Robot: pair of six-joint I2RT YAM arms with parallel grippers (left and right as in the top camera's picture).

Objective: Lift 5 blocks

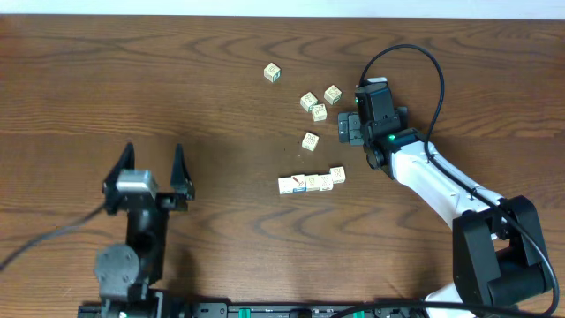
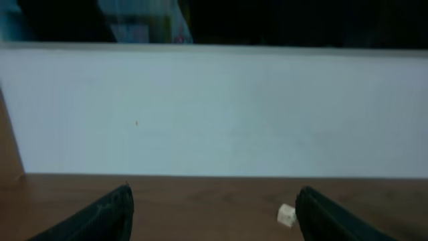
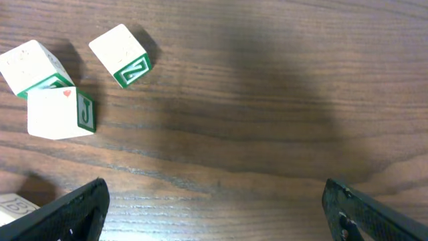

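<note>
Right end effector (image 1: 347,129), wide open and empty, hovers just beside three clustered blocks (image 1: 319,112) on the worktop (image 1: 177,79); closing among such tight neighbours could nudge or pinch two at once, while the left end effector (image 1: 155,166) sits open and empty, well apart.

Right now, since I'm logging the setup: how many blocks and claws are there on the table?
Loose blocks: 5
Row blocks: 5, though the seams between them are hard to read
Claws: 2, left claw and right claw
Total: 12
</note>
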